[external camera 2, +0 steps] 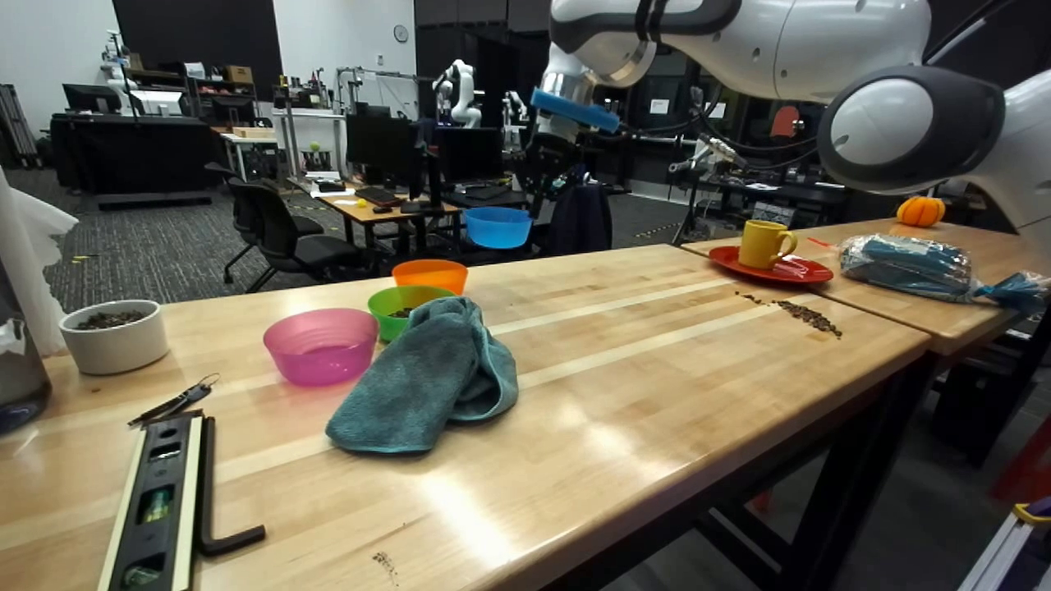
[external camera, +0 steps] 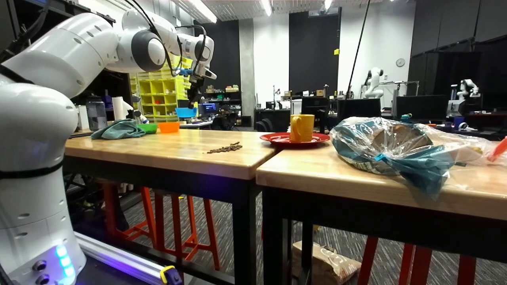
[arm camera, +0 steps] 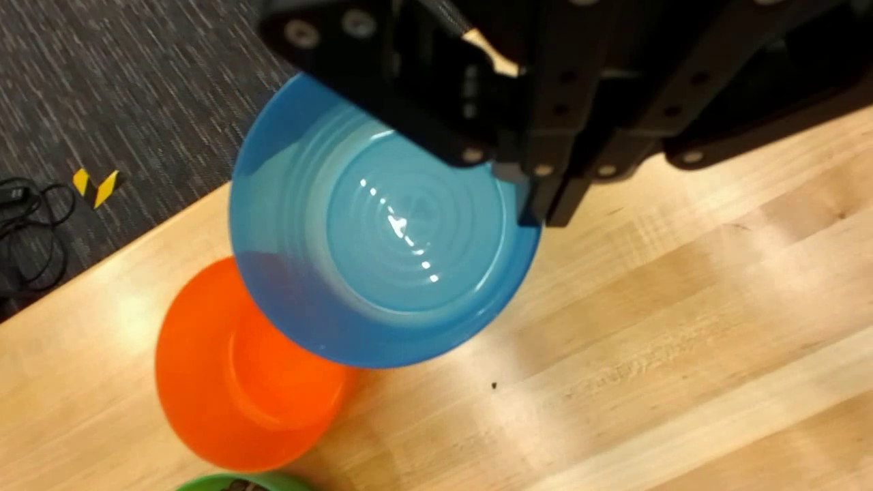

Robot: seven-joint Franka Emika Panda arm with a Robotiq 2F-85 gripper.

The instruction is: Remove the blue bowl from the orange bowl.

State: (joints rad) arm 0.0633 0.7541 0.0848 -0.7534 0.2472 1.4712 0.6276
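Note:
The blue bowl (arm camera: 409, 218) hangs in the air from my gripper (arm camera: 545, 219), above the table. It also shows raised in both exterior views (external camera: 186, 112) (external camera 2: 497, 227). The gripper is shut on the bowl's rim, one finger inside the wall and one outside. The orange bowl (arm camera: 252, 375) stands upright on the table near its far edge and shows in both exterior views (external camera: 168, 127) (external camera 2: 431, 276). The blue bowl is apart from it and, in the wrist view, covers part of its rim. The visible inside of each bowl holds nothing.
A green bowl (external camera 2: 394, 316) with dark bits stands beside the orange bowl. A pink bowl (external camera 2: 322, 349), a teal cloth (external camera 2: 419, 386) and a white bowl (external camera 2: 113, 336) are on the same table. A yellow mug (external camera 2: 764, 244) stands on a red plate (external camera 2: 809, 269), near spilled dark bits (external camera 2: 809, 318).

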